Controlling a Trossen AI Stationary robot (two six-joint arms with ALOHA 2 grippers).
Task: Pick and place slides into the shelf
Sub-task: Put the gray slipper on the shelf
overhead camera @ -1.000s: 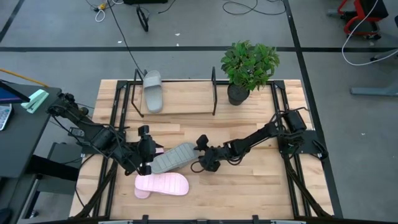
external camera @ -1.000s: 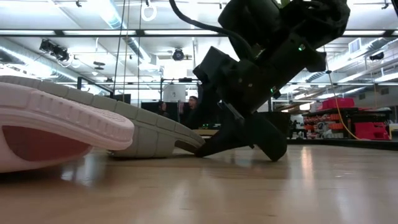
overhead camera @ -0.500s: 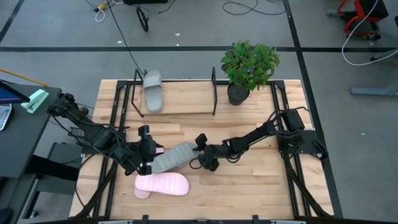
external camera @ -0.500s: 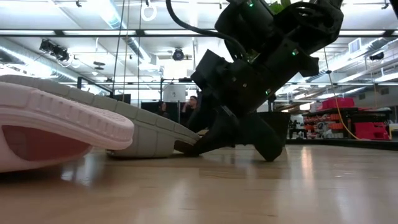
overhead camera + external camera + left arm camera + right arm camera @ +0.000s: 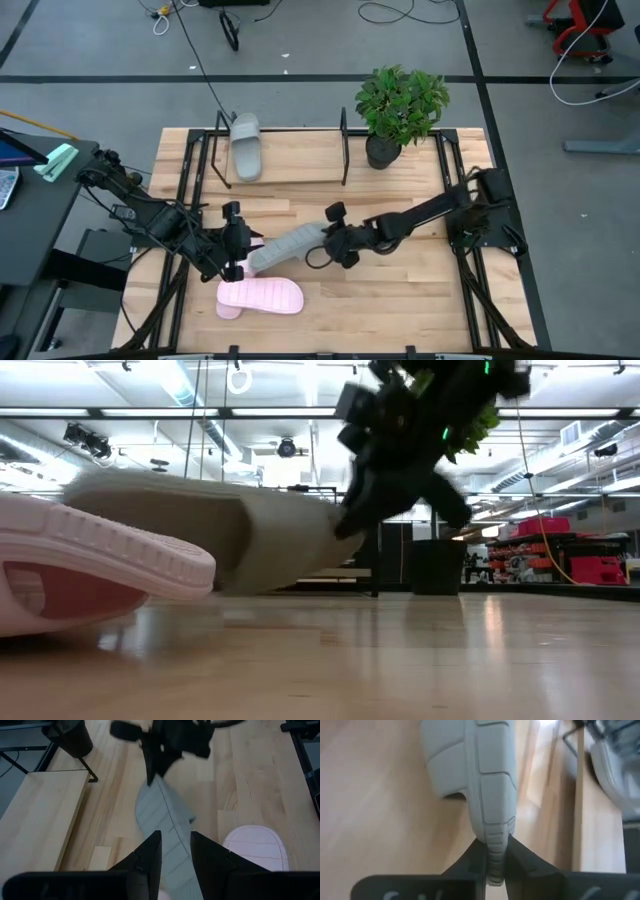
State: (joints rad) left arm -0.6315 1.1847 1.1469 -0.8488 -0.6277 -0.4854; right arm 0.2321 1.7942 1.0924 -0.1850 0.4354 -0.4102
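A light wooden table (image 5: 420, 290) carries a low black-framed shelf (image 5: 290, 160) holding one grey-green slide (image 5: 245, 146), a potted plant (image 5: 398, 112) just beside the shelf, and a pink slide (image 5: 262, 296) well apart from the shelf.

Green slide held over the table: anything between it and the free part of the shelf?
Nothing visible. The right gripper holds the green slide; bare table lies between it and the shelf, whose only occupant sits at its left end.
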